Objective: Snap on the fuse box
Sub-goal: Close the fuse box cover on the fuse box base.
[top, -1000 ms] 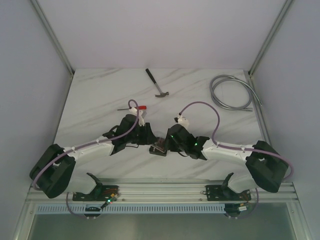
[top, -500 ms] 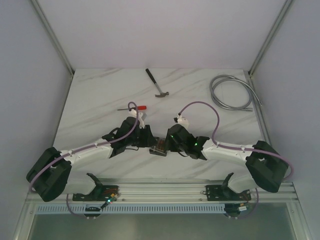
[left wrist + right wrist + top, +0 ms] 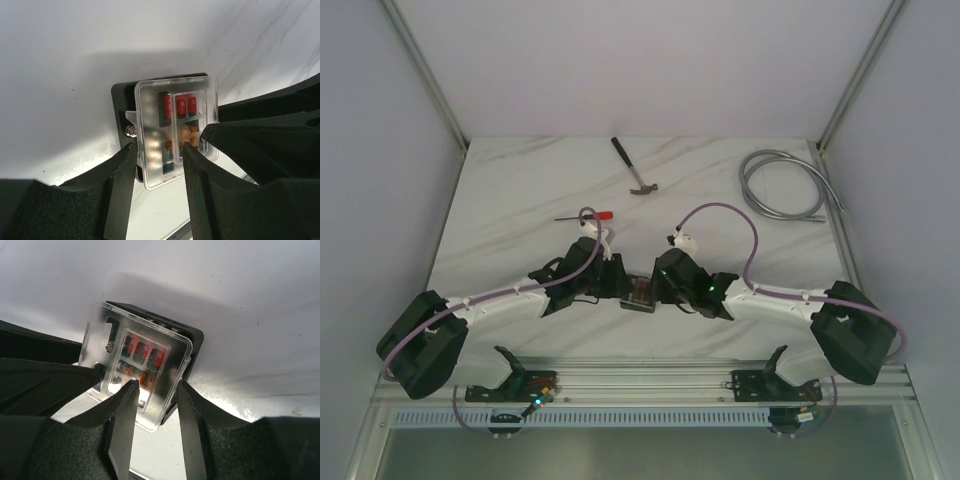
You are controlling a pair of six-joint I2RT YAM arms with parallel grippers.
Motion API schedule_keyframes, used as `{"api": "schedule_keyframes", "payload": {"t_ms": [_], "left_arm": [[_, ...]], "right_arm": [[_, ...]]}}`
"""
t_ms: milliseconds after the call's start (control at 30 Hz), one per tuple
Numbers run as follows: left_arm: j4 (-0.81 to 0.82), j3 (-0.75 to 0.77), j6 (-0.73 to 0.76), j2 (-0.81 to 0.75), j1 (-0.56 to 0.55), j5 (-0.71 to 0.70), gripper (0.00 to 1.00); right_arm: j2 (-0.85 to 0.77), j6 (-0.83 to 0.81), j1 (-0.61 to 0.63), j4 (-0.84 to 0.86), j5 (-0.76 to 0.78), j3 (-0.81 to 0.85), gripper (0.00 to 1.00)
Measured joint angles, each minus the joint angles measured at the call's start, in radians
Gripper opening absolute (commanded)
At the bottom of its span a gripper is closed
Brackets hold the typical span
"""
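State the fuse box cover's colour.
Clear plastic cover over the black square fuse box; best in left wrist view.

We look down from above and behind the arm bases, far enough off to take in the whole table [image 3: 520,200]. From there the fuse box [image 3: 640,296] is a small patch between the left gripper [image 3: 620,285] and the right gripper [image 3: 658,285].

Each wrist camera sits just behind its own fingers and looks out along them, very close. In both wrist views the box fills the middle, just past our fingertips [image 3: 125,160]. All three views share the box. The left wrist view also catches the right gripper's fingers [image 3: 270,140] beyond and right of its own. The right wrist view catches the left gripper's fingers [image 3: 45,380] to the left.
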Motion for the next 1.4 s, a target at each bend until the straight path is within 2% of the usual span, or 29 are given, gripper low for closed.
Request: {"api": "schedule_keyframes", "payload": {"t_ms": [1400], "left_arm": [[-0.009, 0.008, -0.007, 0.052, -0.047, -0.039, 0.51]], "right_arm": [[-0.026, -0.006, 0.001, -0.013, 0.007, -0.024, 0.42]]}}
